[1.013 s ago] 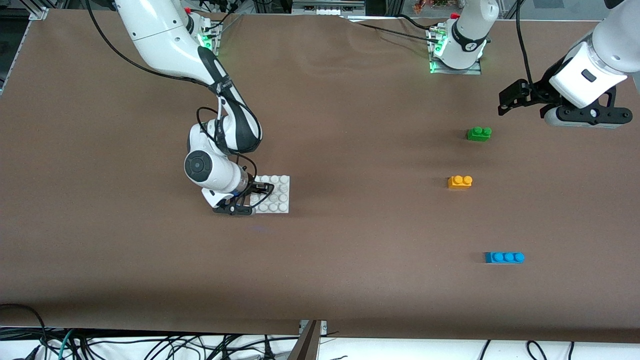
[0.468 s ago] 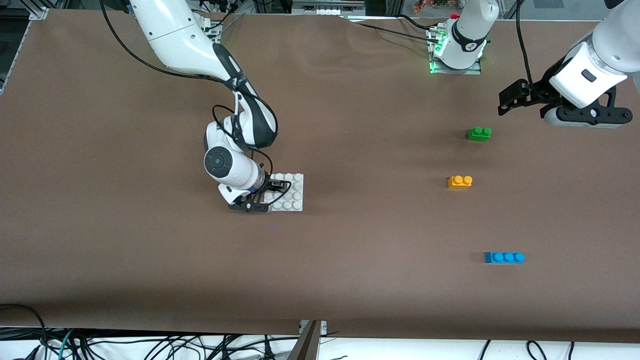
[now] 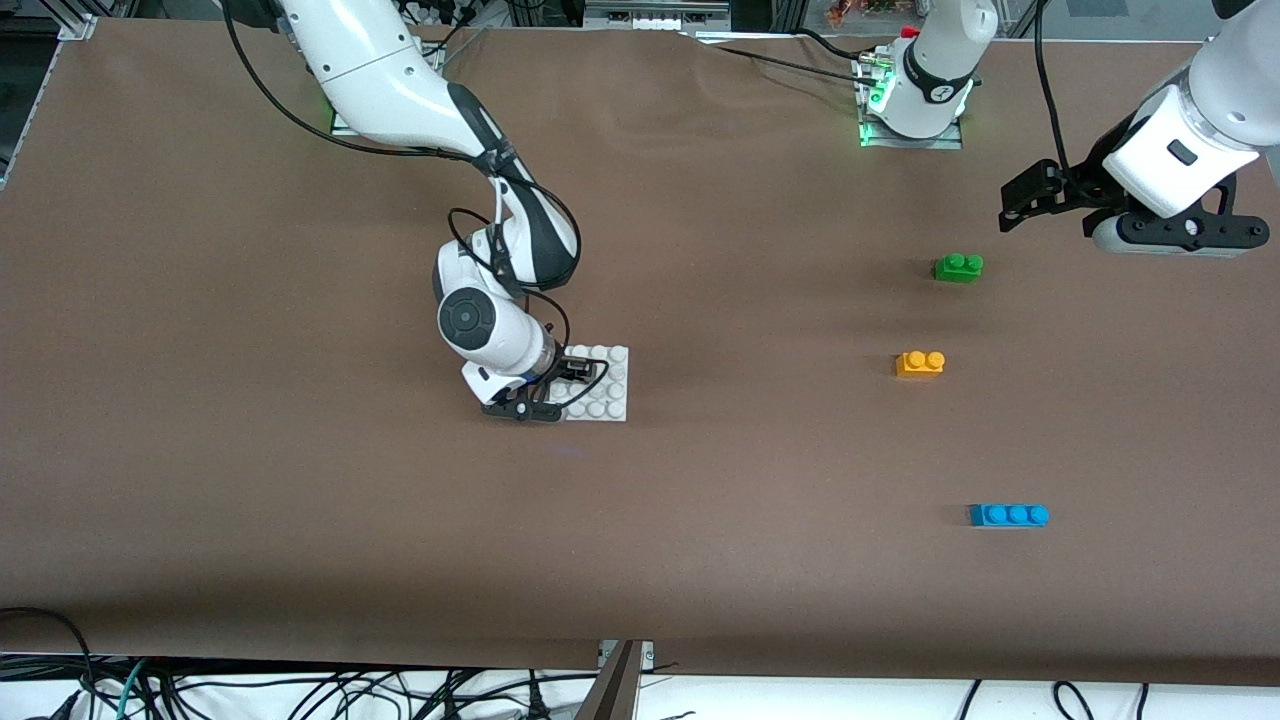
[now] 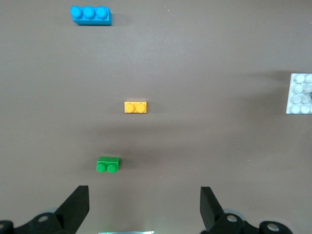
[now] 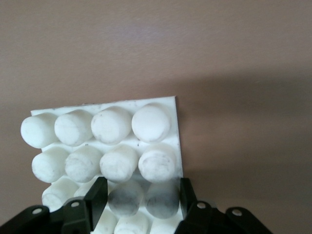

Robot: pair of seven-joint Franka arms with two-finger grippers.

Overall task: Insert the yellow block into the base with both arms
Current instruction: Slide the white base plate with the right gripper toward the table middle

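The right end effector (image 3: 572, 378) is low on the brown desk (image 3: 250, 480), its fingers (image 5: 99, 195) closed around studs at the edge of the base (image 3: 608, 388). In the right wrist view the two black fingers bracket a pair of white studs, and the plate looks slightly tipped, though whether it is lifted clear of the desk cannot be told.

The left end effector (image 3: 1030, 195) hangs in the air at the left arm's end of the desk, over bare surface just beside the green brick (image 3: 958, 267). Its fingers (image 4: 75, 207) stand wide apart and hold nothing.

The yellow block (image 3: 920, 363) sits on the desk, studs up, well apart from the base and toward the left arm's end. It lies nearer the front camera than the green brick and farther from it than the blue brick (image 3: 1009, 515).
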